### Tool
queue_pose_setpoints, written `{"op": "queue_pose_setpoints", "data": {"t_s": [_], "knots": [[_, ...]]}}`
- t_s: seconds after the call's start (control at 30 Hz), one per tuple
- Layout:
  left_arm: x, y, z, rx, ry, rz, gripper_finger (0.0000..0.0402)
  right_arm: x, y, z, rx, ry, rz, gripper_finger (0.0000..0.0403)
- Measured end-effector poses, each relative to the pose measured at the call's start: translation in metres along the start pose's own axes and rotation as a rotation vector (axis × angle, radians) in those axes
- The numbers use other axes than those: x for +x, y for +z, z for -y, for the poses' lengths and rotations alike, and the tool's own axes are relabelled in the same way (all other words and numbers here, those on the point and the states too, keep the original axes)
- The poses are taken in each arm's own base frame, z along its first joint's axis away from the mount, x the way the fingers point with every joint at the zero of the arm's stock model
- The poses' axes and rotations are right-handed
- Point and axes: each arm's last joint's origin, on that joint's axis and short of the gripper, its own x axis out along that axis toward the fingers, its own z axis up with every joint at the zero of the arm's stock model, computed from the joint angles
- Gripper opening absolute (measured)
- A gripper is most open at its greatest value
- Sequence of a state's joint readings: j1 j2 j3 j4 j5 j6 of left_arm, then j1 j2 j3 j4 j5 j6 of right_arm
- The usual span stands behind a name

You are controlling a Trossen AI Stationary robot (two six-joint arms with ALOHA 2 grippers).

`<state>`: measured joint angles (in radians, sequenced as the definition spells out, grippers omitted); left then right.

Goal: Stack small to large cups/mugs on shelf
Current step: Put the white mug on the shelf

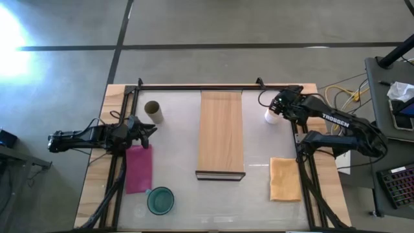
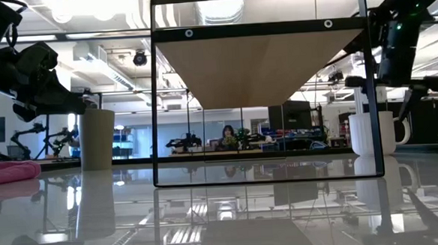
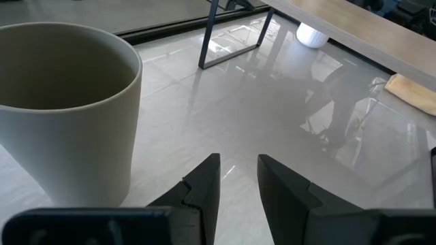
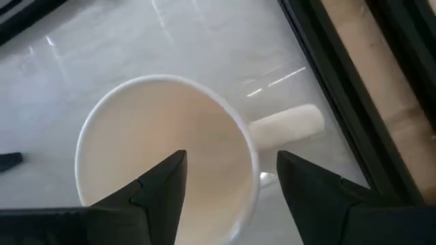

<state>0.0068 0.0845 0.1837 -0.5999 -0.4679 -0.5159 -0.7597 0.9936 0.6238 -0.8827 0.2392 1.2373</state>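
Note:
The small white handled mug (image 1: 270, 116) stands upright on the table right of the shelf (image 1: 220, 133), a light-wood plank raised on a dark frame (image 2: 261, 68). My right gripper (image 4: 231, 158) is open just above the mug (image 4: 163, 129). One finger is over the mug's inside and the other outside, by the handle (image 4: 286, 126). The olive-brown cup (image 1: 152, 111) stands upright at the far left. My left gripper (image 3: 238, 160) hovers open and empty beside the cup (image 3: 68, 116). The teal-green mug (image 1: 160, 200) stands near the front edge.
A pink cloth (image 1: 138, 168) lies under the left gripper's near side. An orange-yellow cloth (image 1: 285, 178) lies at the front right. A dark frame rail (image 1: 213, 86) runs along the table's far edge. A person sits in the room behind the table (image 2: 227, 135).

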Motion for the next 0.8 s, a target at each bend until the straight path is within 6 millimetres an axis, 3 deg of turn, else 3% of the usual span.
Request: {"op": "queue_pose_setpoints", "data": {"t_s": [0.23,0.53,0.63,0.8], "knots": [[0.0,0.0,0.0,0.0,0.0,0.0,0.0084,0.008,0.0,-0.001,-0.025,-0.06,0.022,0.0182],[0.0,0.0,0.0,0.0,0.0,0.0,0.0084,0.015,-0.003,-0.004,-0.045,-0.102,0.02,0.005],[0.0,0.0,0.0,0.0,0.0,0.0,0.0084,0.011,-0.005,-0.004,-0.064,-0.093,0.039,0.0017],[0.0,0.0,0.0,0.0,0.0,0.0,0.0084,-0.013,-0.01,-0.009,-0.114,-0.109,0.066,0.0014]]}}
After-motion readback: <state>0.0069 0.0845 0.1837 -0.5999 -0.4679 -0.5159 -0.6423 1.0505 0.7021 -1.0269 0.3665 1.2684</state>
